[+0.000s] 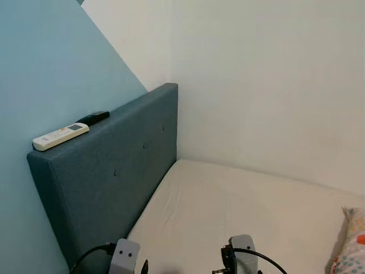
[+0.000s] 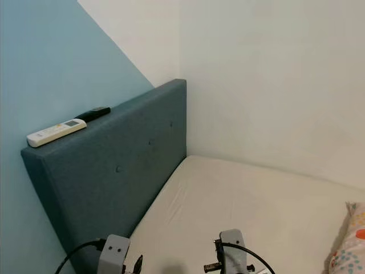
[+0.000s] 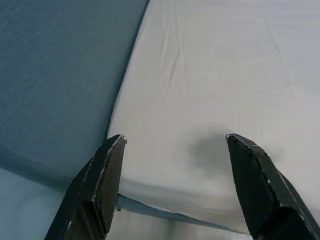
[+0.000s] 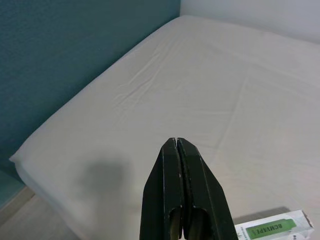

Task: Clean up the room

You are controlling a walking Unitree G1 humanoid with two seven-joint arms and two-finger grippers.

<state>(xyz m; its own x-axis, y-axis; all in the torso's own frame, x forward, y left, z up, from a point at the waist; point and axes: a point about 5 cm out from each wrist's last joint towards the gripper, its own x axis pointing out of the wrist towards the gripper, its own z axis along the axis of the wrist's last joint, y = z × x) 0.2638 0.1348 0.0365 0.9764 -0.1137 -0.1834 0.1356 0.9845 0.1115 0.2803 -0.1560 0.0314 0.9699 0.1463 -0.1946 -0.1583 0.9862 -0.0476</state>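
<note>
Left gripper (image 3: pixel 175 142) spread, over mattress (image 3: pixel 225 75) edge

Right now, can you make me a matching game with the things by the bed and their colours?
Things:
1. long remote
2. small remote
3. headboard
4. pillow

Colours:
A. dark blue-grey
B. white
C. spotted, many colours
D. black

Pairs: 1-B, 2-D, 3-A, 4-C
</note>
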